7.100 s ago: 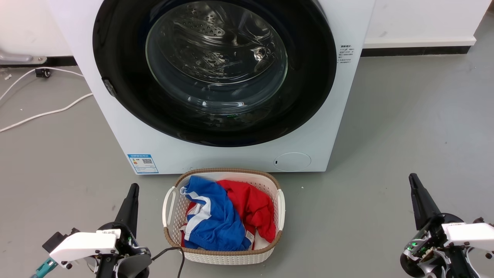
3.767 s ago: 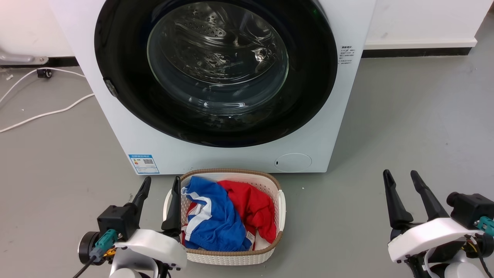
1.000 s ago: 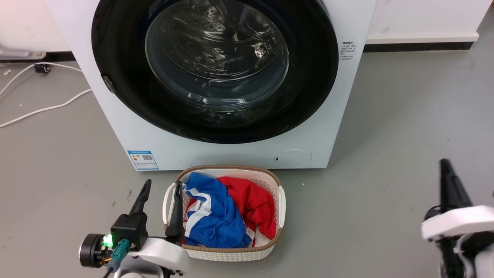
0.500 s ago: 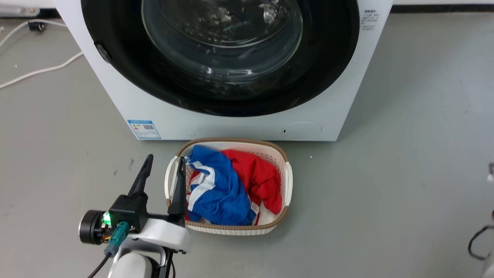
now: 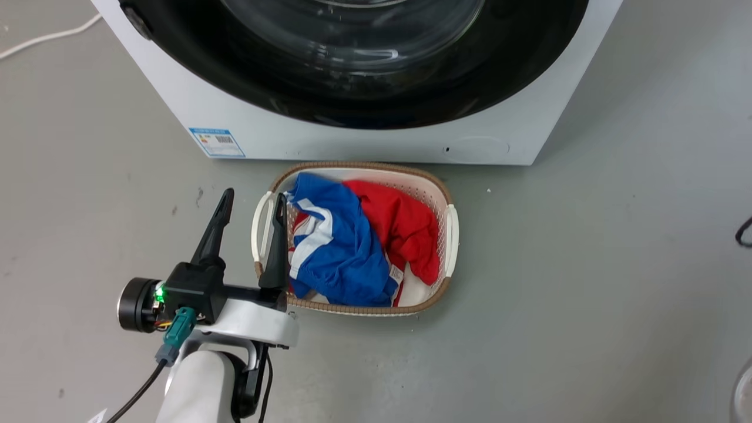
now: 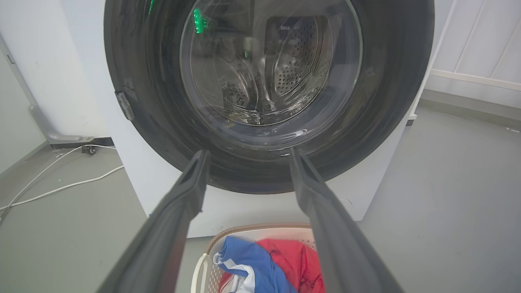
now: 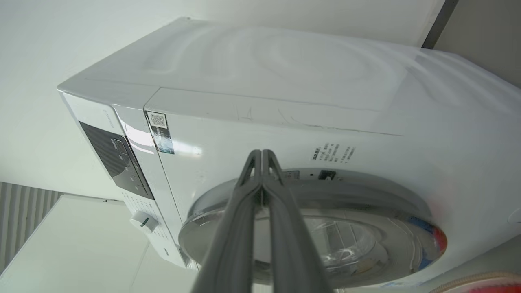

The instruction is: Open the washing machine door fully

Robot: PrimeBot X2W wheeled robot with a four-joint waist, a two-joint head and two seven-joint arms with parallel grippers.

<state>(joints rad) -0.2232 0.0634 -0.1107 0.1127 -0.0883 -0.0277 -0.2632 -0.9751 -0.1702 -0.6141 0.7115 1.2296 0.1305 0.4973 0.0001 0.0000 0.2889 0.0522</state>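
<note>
The washing machine door point(image 5: 329, 111) is a glossy black ring around a clear glass bowl, and it lies shut against the white machine front point(image 5: 352, 144). In the left wrist view the door point(image 6: 390, 81) faces me, with a small grey catch point(image 6: 124, 106) on its left rim. My left gripper point(image 5: 252, 197) hovers low in front of the machine, open and holding nothing, beside the basket's left handle. Its tips point(image 6: 248, 154) point at the door's lower rim from a distance. My right gripper point(image 7: 260, 154) is shut and empty, aimed at the right edge of the door point(image 7: 366, 203), seen side-on.
A white laundry basket point(image 5: 449, 229) with blue and red clothes stands on the grey floor right before the machine. A white cable point(image 6: 61, 187) runs over the floor to the machine's left. The control panel point(image 7: 114, 158) and a knob point(image 7: 142, 221) sit above the door.
The head camera has tilted down and moved closer, so the machine slid up the picture. The right gripper has left the head view. The left gripper has opened by the basket.
</note>
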